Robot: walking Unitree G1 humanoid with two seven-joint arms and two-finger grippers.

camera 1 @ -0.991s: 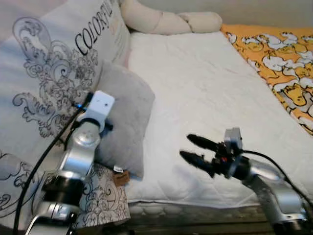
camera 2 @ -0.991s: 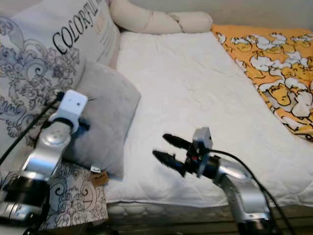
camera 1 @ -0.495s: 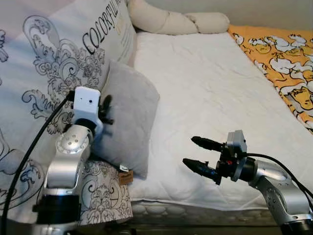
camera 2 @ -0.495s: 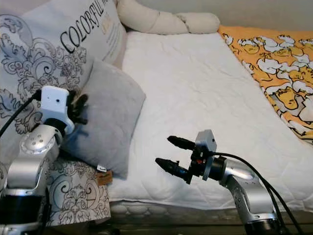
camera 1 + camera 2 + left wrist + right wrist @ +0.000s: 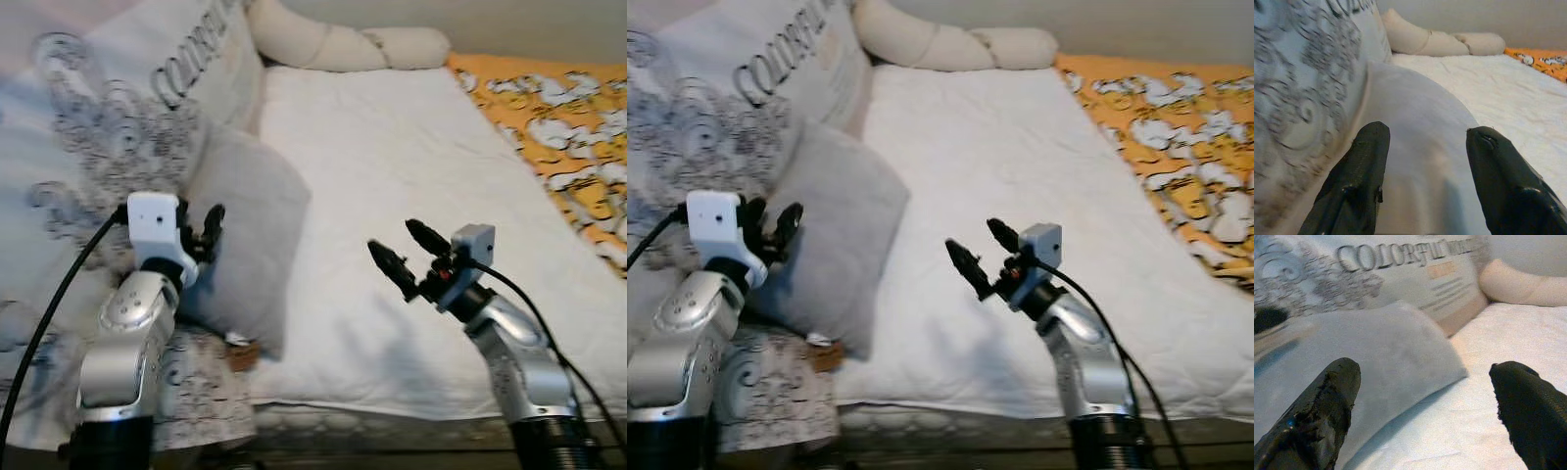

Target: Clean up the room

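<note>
A white quilted mattress fills the room, a pale wall behind it.

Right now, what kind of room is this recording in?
Most likely a bedroom: a bed with a white quilted mattress cover, a grey pillow leaning on a large printed cushion, and an orange patterned blanket.

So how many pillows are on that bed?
3: a large printed pillow at the left, a grey pillow leaning against it, and a long cream pillow at the head. More may be hidden.
</note>
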